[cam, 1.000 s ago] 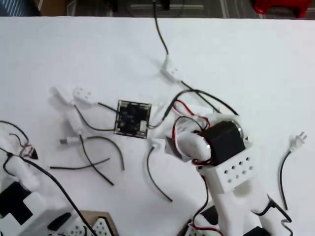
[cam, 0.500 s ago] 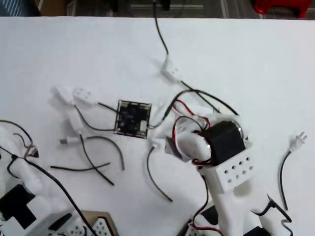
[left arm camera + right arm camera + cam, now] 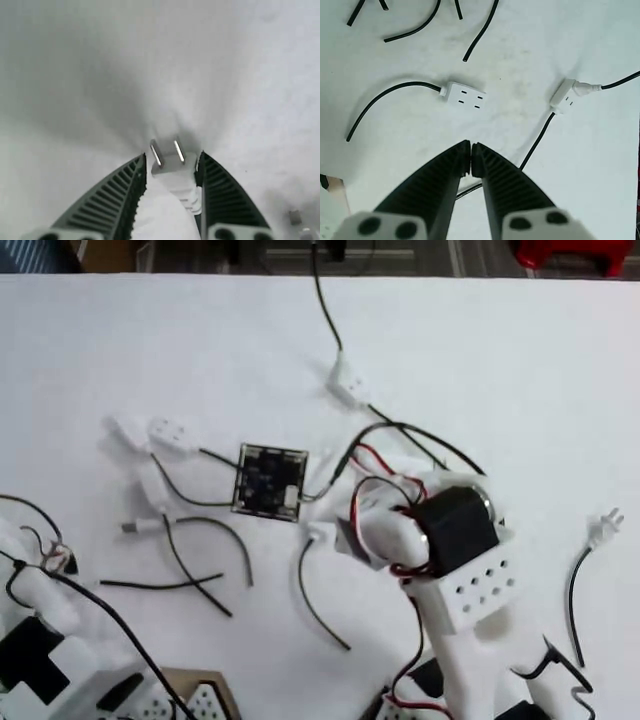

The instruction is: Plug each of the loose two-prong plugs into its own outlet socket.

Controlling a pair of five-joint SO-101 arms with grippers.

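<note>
- Shifted since a second ago: the left arm [image 3: 42,600] has moved slightly at the near-left table corner, and its wire loop went with it. The right arm [image 3: 460,540] has kept its place.
- Left gripper [image 3: 172,159]: the fingers [image 3: 122,197] are narrowed on a white plug [image 3: 172,169], clamping the two sides of its body. Both prongs project clear beyond the fingertips.
- Handling, as judged: the plug is light, rigid, smooth plastic and may pivot under side load. The thin prongs could bend if driven in askew.
- Hold point: the solid body just behind the prongs, as now. The ribbed collar deeper between the fingers would flex.
- Beyond the fingertips: bare table [image 3: 75,75].
- Right gripper [image 3: 470,149]: the fingers are closed tip to tip, holding nothing.
- Ahead of those tips: a socket block [image 3: 464,96] lies slots up on a black cord [image 3: 390,92]. It is probably light enough to slide when pushed, so brace it.
- Farther off to one side: a second socket [image 3: 562,98] appears already mated.
</note>
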